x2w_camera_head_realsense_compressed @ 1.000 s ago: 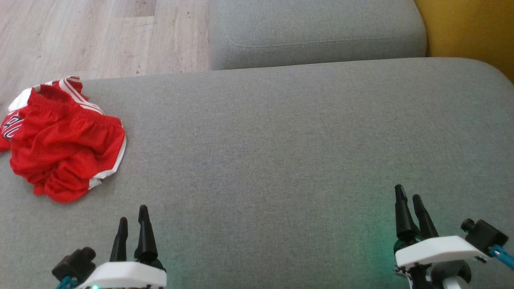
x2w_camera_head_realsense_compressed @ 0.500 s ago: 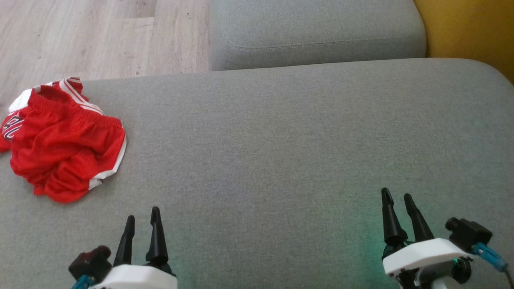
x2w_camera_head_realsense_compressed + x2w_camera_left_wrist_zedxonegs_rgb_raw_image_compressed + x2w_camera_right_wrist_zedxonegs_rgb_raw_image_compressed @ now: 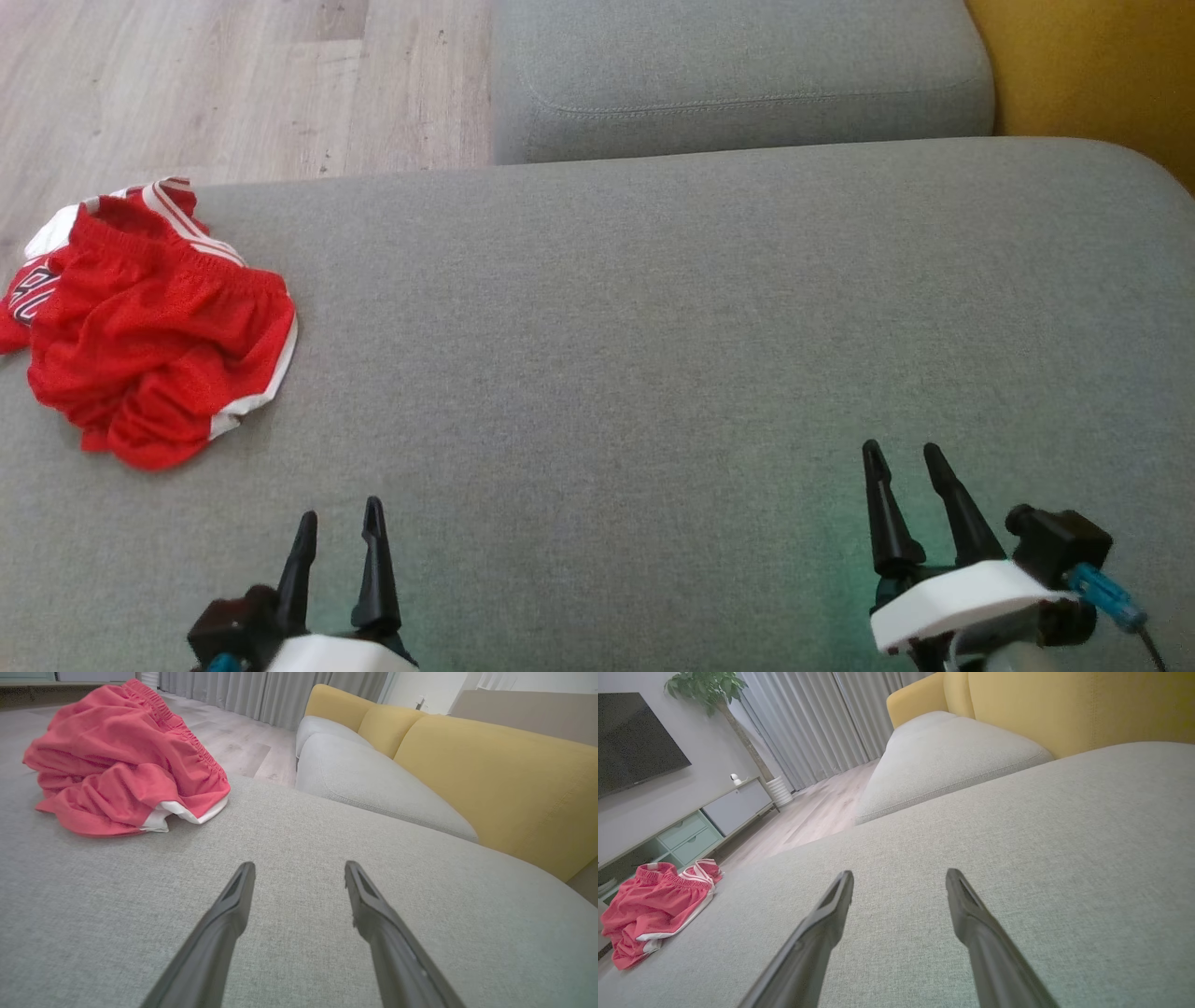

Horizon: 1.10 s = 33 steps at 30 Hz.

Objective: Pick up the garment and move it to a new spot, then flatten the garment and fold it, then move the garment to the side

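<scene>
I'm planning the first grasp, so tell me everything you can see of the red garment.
The red garment looks like a pair of mesh sports shorts, crumpled into a loose heap rather than flat or folded. It has a gathered elastic waistband, white trim along the hem, red-and-white striped banding on its far side and partly hidden dark lettering at its left edge. It lies at the far left of the grey cushion, with its striped part near the cushion's edge by the wooden floor. Only the cushion touches it.
</scene>
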### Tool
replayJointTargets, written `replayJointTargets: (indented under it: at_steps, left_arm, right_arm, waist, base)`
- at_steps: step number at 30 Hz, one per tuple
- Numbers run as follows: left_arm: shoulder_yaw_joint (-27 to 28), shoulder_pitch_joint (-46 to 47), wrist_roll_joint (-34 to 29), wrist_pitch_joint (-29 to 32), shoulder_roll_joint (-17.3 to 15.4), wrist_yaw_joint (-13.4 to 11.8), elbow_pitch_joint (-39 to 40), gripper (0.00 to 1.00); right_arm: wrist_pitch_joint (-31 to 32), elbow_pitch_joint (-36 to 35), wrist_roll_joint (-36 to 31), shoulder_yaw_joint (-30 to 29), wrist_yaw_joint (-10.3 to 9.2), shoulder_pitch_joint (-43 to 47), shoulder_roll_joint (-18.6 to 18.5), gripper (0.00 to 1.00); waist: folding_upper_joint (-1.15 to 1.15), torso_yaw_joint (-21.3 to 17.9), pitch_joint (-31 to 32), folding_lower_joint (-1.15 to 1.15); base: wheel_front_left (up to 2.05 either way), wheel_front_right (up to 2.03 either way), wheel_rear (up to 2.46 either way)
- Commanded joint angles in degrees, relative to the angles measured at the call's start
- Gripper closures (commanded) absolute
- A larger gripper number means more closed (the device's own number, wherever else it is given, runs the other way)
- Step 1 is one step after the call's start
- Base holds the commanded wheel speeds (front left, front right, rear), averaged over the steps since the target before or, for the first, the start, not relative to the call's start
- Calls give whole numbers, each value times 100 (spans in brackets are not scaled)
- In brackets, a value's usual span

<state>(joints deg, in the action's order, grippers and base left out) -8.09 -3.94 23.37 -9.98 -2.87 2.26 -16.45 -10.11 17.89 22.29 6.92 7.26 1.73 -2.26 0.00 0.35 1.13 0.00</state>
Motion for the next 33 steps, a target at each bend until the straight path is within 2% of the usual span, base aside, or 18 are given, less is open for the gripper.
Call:
replayJointTargets:
  at_steps: [1, 24, 33]
  left_arm:
    - [78, 137, -210, -122, -54, -37, 136, 0]
    - [7, 104, -1207, -482, -49, -255, -264, 0]
    - [10, 115, -1130, -445, -69, -290, -316, 0]
  right_arm:
    - [-111, -187, -228, 157, 19, -248, -51, 0]
    - [-483, 7, -1649, 443, 23, -244, -62, 0]
    - [-489, 113, -1635, 457, 23, -284, -62, 0]
  waist:
    - [0, -3, 4, 0]
    - [0, 5, 30, 0]
    - [0, 3, 23, 0]
  base:
    - [0, 0, 0]
    - [0, 0, 0]
    - [0, 0, 0]
